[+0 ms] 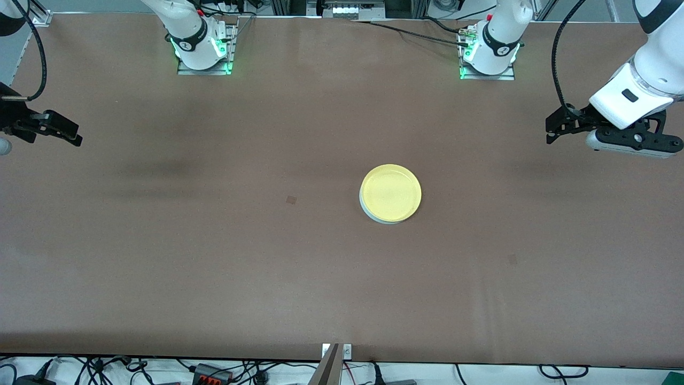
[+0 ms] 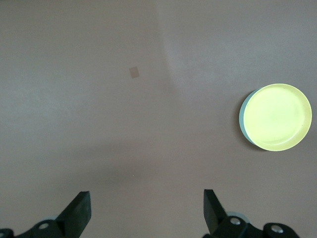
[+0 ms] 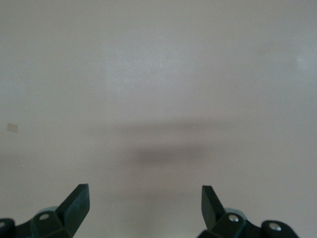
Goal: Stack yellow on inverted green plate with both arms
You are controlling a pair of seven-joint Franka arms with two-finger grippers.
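Yellow round shallow plastic plate (image 1: 390,191) sits on top of a pale mint-green round plastic plate (image 1: 365,210), only a thin crescent of the green one showing under its edge; the pair lies near mid-table, somewhat toward the left arm's end. Whether the green plate is inverted can't be told, too little of it shows. Judging by how things lie, the stack looks done w/ yellow already resting on green, so the step in hand reads as parked or finishing. Left gripper (image 2: 146,210) hangs over bare table at the left arm's end, well apart from the plates, fingers wide apart, nothing btwn them. Right gripper (image 3: 145,206) is over bare table at the right arm's end, fingers also spread, holding nothing; its wrist view shows only brown tabletop (image 1: 214,267). Next move, if any: prob. just a check that yellow sits centred, since it looks slightly offset from green; any nudge would need a gentle touch at the rim so the light plate doesn't slide off. Count: 1 yellow plate, 1 green plate, 2 arms, 2 grippers.
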